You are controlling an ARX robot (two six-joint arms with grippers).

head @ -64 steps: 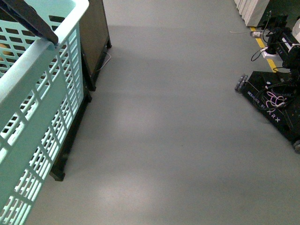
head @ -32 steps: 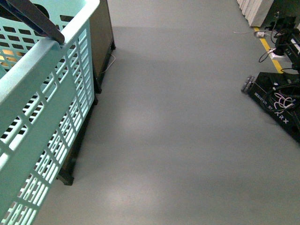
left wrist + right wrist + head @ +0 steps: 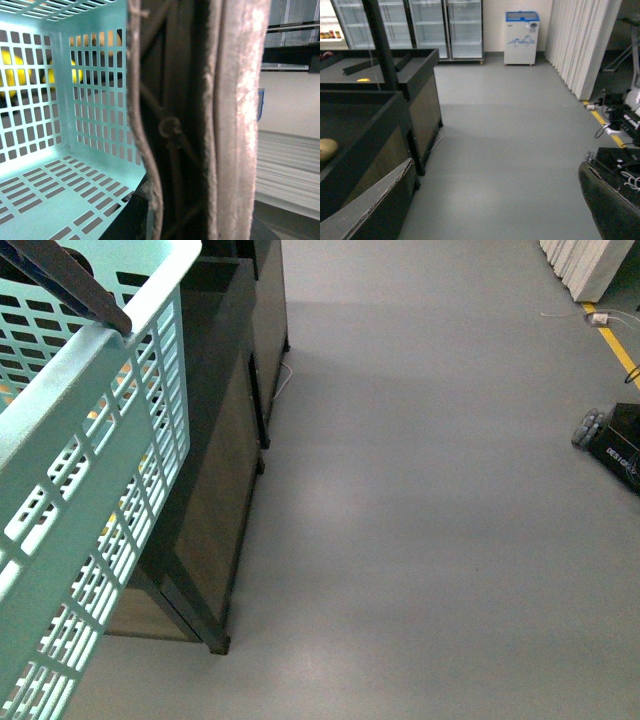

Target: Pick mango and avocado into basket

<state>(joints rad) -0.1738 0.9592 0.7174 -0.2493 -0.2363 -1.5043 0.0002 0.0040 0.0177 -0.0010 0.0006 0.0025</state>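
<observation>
The view ahead had swung: the dark stand (image 3: 215,490) had slid in beside the basket (image 3: 90,440), so the robot seemed to be closing on the fruit. The left pincer (image 3: 185,125) looked clamped on the basket's handle. The right pincer (image 3: 490,200) gaped wide, empty. Past the basket wall from the left pincer showed yellow fruit (image 3: 10,70), perhaps mango; I saw no avocado.
</observation>
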